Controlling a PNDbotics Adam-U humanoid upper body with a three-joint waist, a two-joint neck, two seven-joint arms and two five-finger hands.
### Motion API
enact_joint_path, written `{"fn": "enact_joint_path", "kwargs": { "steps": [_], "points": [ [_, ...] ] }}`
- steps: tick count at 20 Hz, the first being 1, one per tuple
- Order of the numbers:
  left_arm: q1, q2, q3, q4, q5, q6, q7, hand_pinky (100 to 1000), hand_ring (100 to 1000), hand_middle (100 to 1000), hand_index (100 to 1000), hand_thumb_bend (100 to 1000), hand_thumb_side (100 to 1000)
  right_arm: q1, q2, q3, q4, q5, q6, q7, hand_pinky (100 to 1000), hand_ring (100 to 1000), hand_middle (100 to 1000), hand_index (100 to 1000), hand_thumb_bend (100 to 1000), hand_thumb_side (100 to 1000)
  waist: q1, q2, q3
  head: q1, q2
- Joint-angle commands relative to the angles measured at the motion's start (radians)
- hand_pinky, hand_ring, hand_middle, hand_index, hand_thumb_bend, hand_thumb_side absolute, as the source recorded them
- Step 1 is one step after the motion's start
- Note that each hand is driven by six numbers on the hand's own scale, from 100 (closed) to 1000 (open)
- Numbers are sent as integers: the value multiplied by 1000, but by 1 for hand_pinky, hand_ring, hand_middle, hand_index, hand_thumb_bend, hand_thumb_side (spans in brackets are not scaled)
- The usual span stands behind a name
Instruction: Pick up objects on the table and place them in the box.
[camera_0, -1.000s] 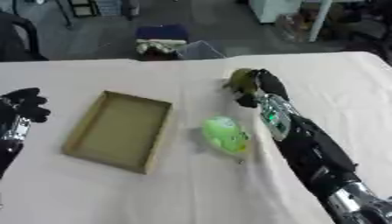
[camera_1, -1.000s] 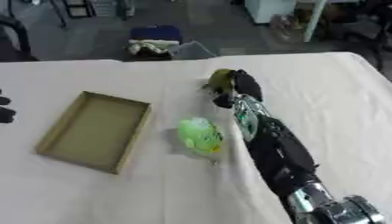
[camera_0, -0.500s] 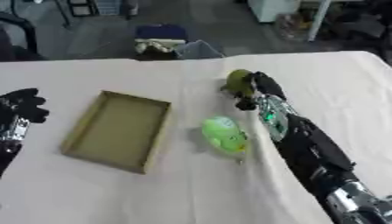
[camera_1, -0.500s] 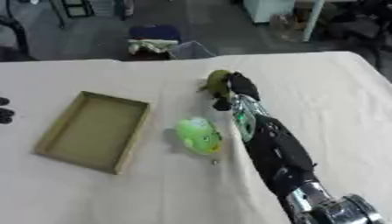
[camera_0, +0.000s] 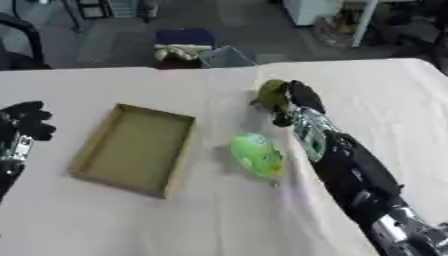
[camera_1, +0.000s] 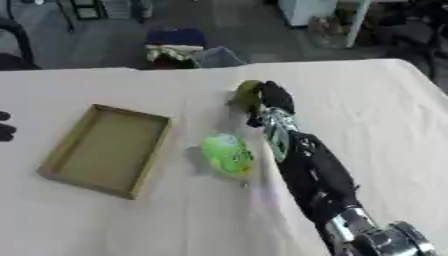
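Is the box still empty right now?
Empty. Only the bare floor of the box shows; the bright green object lies on the table beside it, outside.

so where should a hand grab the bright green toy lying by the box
Across its narrower middle, coming from above. The green toy lies flat on the cloth as a rounded oval, long axis running roughly left to right, so fingers and thumb can likely close on its near and far sides. The box sits apart on its left, and the right hand is beyond it on a darker object.
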Motion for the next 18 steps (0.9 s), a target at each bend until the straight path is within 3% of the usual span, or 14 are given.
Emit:
{"fn": "enact_joint_path", "kwargs": {
  "steps": [1, 4, 9, 13, 18],
  "points": [
    [-11, 11, 0, -10, 3, 0, -1, 659, 632, 650, 803, 325, 754, -20, -5, -14, -31, 19, 23, -106, 715, 766, 667, 502, 100, 100, 2, -12, 0, -4, -5],
    [-11, 11, 0, -9, 3, 0, -1, 659, 631, 650, 803, 325, 753, -19, -5, -20, -35, 13, 39, -191, 700, 747, 632, 441, 100, 100, 2, -13, 0, -3, -6],
    [-12, 11, 0, -10, 4, 0, 0, 659, 631, 650, 803, 325, 753, -20, -8, -16, -48, -14, 34, -269, 695, 756, 620, 423, 100, 100, 1, -13, 0, -2, -6],
    [-12, 12, 0, -10, 4, 1, -1, 659, 631, 650, 803, 324, 753, -32, -6, 15, -83, -21, -4, -260, 699, 763, 621, 415, 100, 100, -1, -14, 0, 0, -6],
    [-14, 12, -2, -11, 5, 0, -2, 659, 631, 650, 803, 325, 753, -54, 9, 79, -158, -16, -83, -187, 707, 764, 626, 412, 100, 100, -2, -15, 2, -3, -5]
  ]
}}
